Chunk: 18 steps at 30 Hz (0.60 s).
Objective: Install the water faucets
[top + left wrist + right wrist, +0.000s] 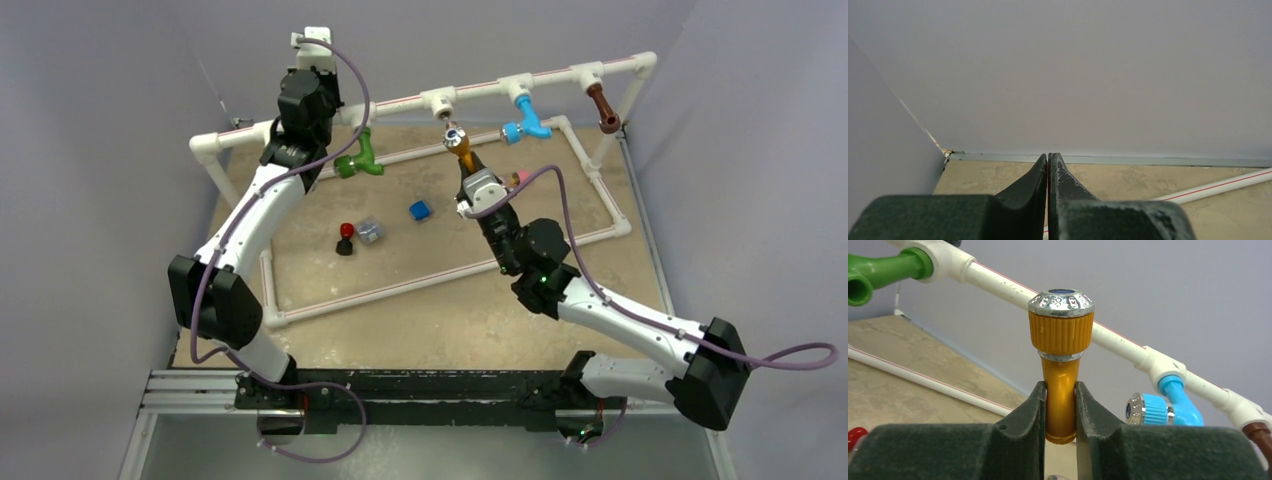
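Top view, rail: a white pipe rail (480,92) crosses the far side of the table (450,320), with a green faucet (358,160), a blue faucet (525,122) and a brown faucet (603,108) already seated in its tees
Top view, free socket: one white tee (440,103) between green and blue carries no faucet
Top view, right arm: the right gripper (466,165) holds the orange faucet (459,142) just below that tee, threaded inlet towards it, probably lined up for fitting
Top view, left arm: its wrist sits at the rail's left end beside the green faucet; whether it touches the rail cannot be told
Left wrist view: the left gripper (1048,157) has its jaws pressed together on nothing and faces the grey wall (1073,75)
Right wrist view: the jaws are clenched on the orange faucet's (1061,330) smooth stem, which leaves the ridged collar and silver cap (1061,302) upright and clear above the fingers (1035,410)
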Motion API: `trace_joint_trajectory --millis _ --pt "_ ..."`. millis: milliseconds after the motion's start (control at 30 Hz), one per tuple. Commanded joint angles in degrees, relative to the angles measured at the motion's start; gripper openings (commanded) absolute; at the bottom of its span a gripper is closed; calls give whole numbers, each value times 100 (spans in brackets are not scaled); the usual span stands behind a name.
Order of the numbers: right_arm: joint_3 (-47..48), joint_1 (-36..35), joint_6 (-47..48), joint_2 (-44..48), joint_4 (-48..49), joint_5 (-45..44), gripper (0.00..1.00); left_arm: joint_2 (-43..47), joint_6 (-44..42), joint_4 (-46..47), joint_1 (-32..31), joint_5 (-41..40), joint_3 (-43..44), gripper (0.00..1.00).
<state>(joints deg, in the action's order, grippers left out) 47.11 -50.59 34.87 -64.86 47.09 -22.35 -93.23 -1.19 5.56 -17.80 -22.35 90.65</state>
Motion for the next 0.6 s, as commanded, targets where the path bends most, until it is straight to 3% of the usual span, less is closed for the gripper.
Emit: trace_joint_trajectory --millis 0,567 --pt "260 -13 584 -41 740 -272 0 -125 -57 -282 -27 -156 -101 0" --pt "583 -91 1199 -616 986 -462 0 -70 23 -478 -65 43 -441 0"
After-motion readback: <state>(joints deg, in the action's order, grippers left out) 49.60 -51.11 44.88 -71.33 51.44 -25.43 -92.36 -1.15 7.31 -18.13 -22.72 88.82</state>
